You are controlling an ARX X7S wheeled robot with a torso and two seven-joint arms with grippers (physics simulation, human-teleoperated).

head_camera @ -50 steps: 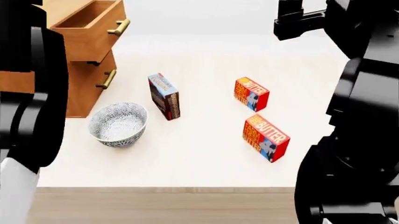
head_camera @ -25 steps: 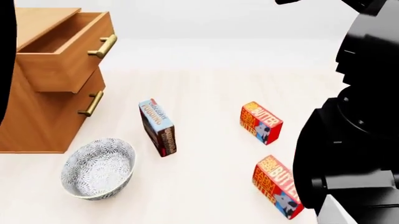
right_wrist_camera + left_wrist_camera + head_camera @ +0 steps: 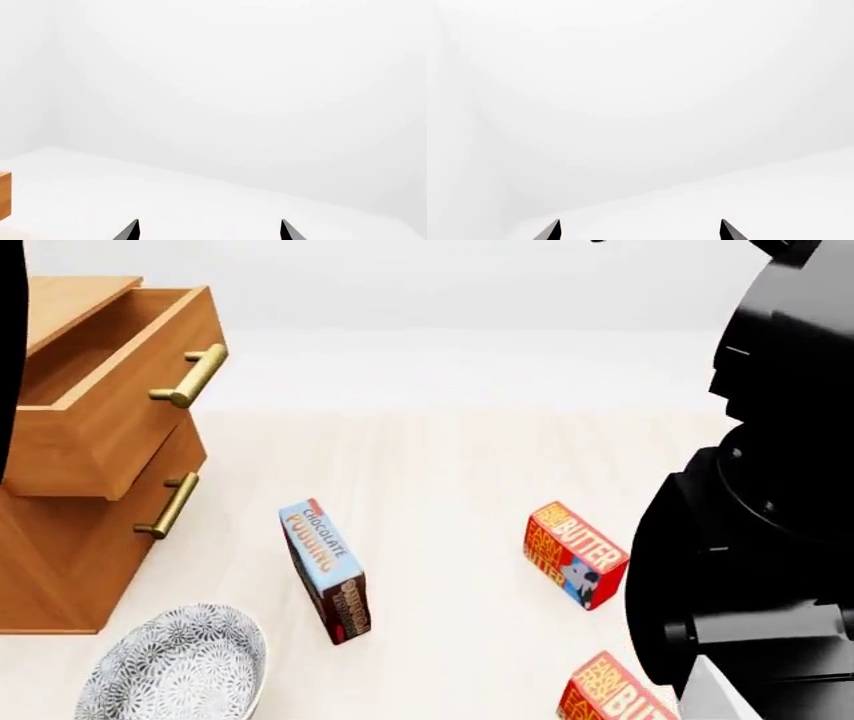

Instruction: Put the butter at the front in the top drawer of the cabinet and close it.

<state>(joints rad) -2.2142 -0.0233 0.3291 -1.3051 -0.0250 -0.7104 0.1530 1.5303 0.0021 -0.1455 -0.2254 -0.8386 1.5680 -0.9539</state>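
Table [image 3: 441, 460] pale, open floor between cabinet [image 3: 54, 560] at left and black right arm [image 3: 747, 540] at right. Top drawer [image 3: 107, 410] pulled out, brass handle [image 3: 187, 378] toward centre. Pudding box [image 3: 327, 570] on edge mid-table; bowl [image 3: 174, 670] near left, cut by frame edge. Front butter [image 3: 617, 695] red, yellow lettering, cut off at near edge beside right arm; second butter [image 3: 574, 555] farther. Left gripper [image 3: 639, 231] and right gripper [image 3: 208, 230] show only spread fingertips, nothing between, facing blank white, well clear of butter.
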